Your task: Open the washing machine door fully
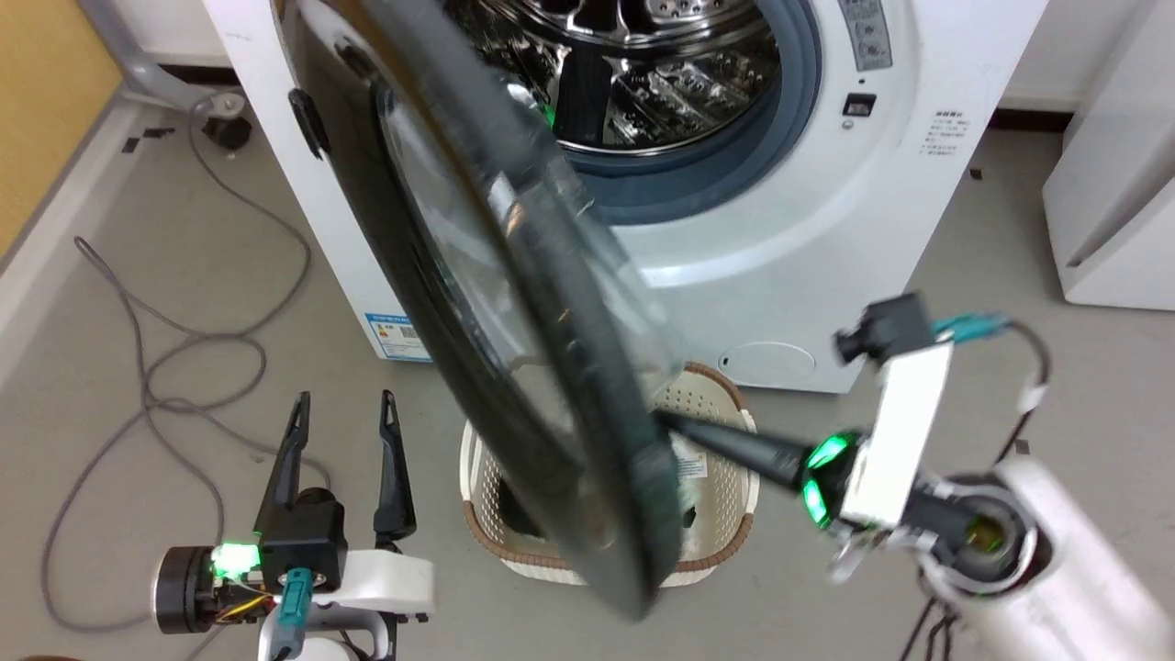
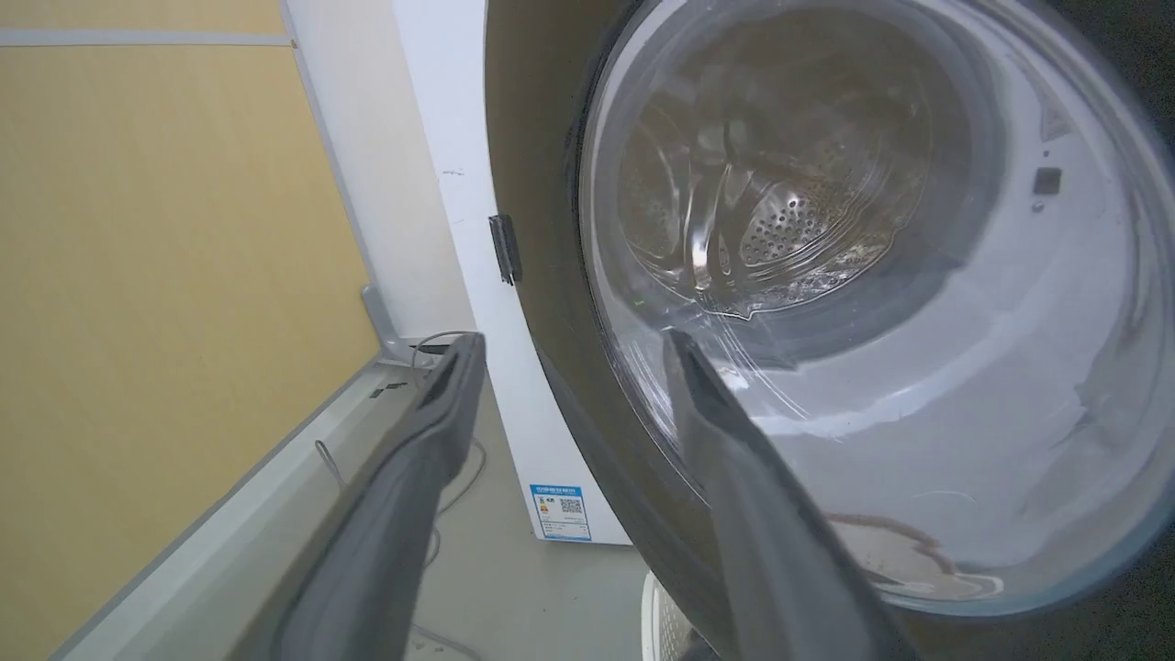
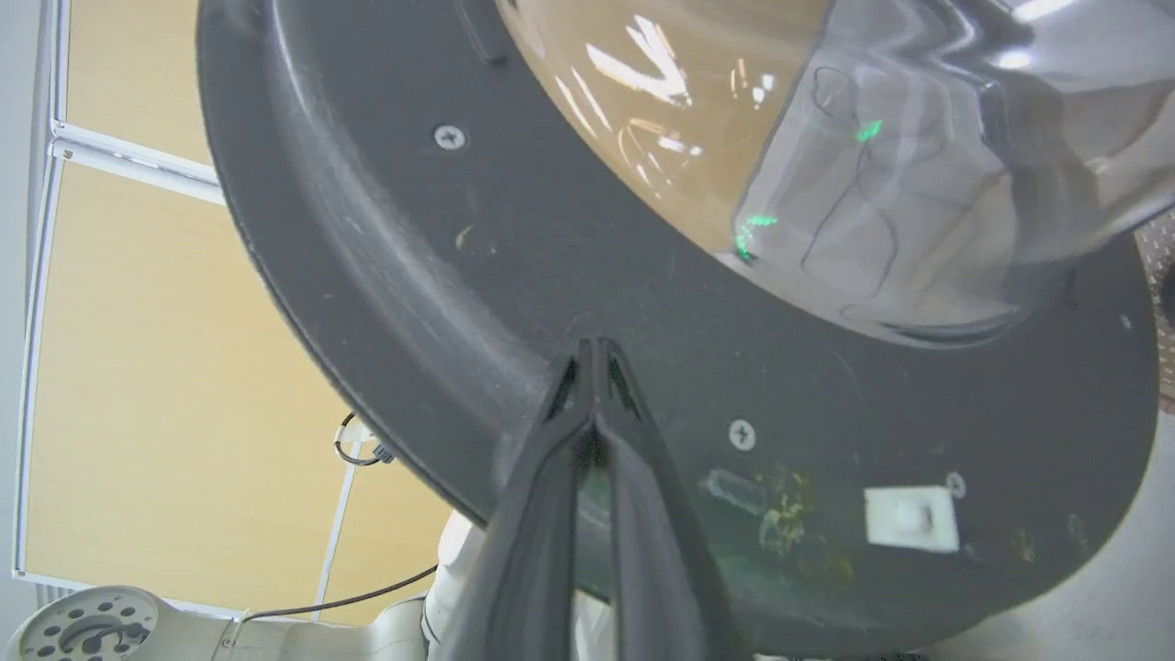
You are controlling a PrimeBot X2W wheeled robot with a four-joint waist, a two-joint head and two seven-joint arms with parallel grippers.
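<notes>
Left claw point(image 1: 344, 404): I see it spread wide and holding nothing, well above the floor.
Right claw point(image 1: 679, 424): its fingers are pressed together with nothing between them. In the right wrist view their joined tips point(image 3: 597, 344) meet the dull inner rim of the washing machine door point(image 3: 413, 275).
Washing machine door point(image 1: 477, 303): it stands partly open, nearly edge-on to my head camera, between the two claws. The left claw point(image 2: 574, 344) faces its glossy black outer face and clear glass point(image 2: 826, 321) without touching them. The right claw is on its inner side.
Washing machine point(image 1: 780, 275): a white front-loader beyond both claws, with its steel drum point(image 1: 643, 73) uncovered.
Floor point(image 1: 220, 275): plain grey, under everything I can see.
Cables point(image 1: 147, 367): grey loops lie on the floor just outboard of the left claw.
Basket point(image 1: 707, 390): white, perforated and brown-rimmed. It sits on the floor under the door's lower edge, just beneath the right claw's fingers.
Wall point(image 1: 46, 110): yellow panelling, far out on the left claw's side.
White unit point(image 1: 1111, 211): it stands beside the machine, beyond the right claw.
</notes>
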